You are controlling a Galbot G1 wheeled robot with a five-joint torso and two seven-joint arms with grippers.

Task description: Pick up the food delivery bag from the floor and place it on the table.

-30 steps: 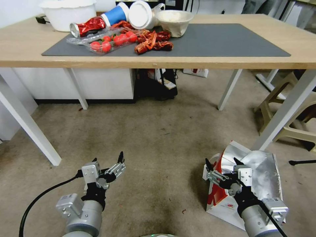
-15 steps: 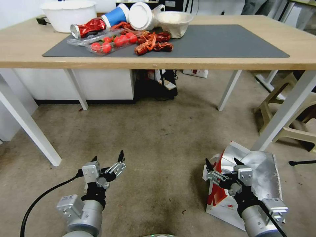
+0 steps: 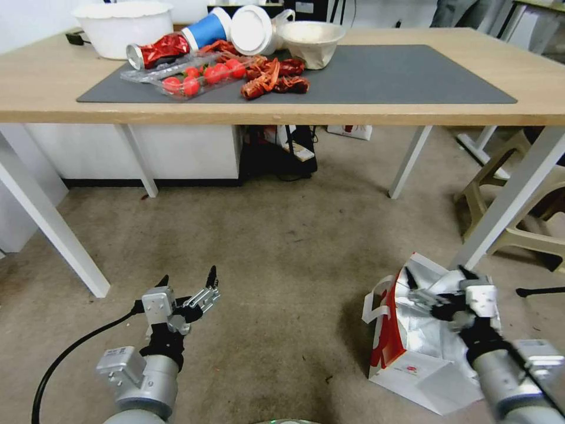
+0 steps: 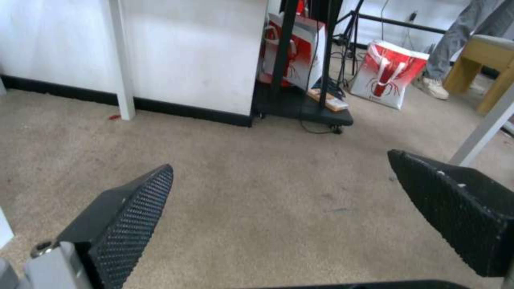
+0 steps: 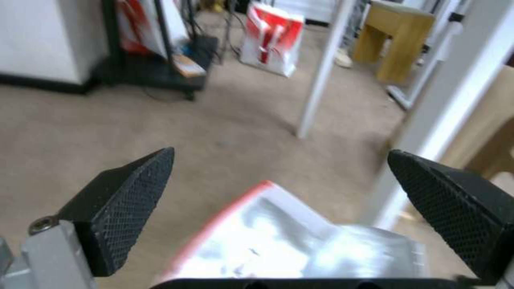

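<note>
head view, bag: the boxy white paper food delivery bag with red sides and silver foil lining (image 3: 412, 347) stands on the worn beige-brown carpet floor (image 3: 282, 247), mouth open upward, just beside the white front right leg of the worktop (image 3: 509, 194).
head view, right gripper (image 3: 435, 281): above the bag's open foil mouth, fingers spread wide, holding nothing.
head view, left gripper (image 3: 187, 281): low over bare carpet, well apart from the bag, fingers spread, empty.
head view, worktop: the long light-wood worktop (image 3: 35, 76) carries a dark grey mat (image 3: 400, 73); the mat's right half is bare, its left end crowded with food and containers.
head view, open room: broad carpet lies between the two grippers and under the worktop.
left wrist view: both black ridged fingers (image 4: 128, 216) wide apart over carpet.
right wrist view: black fingers (image 5: 128, 192) wide apart, the bag's red-edged foil rim (image 5: 278, 241) between and below them, a white leg close beside.
</note>
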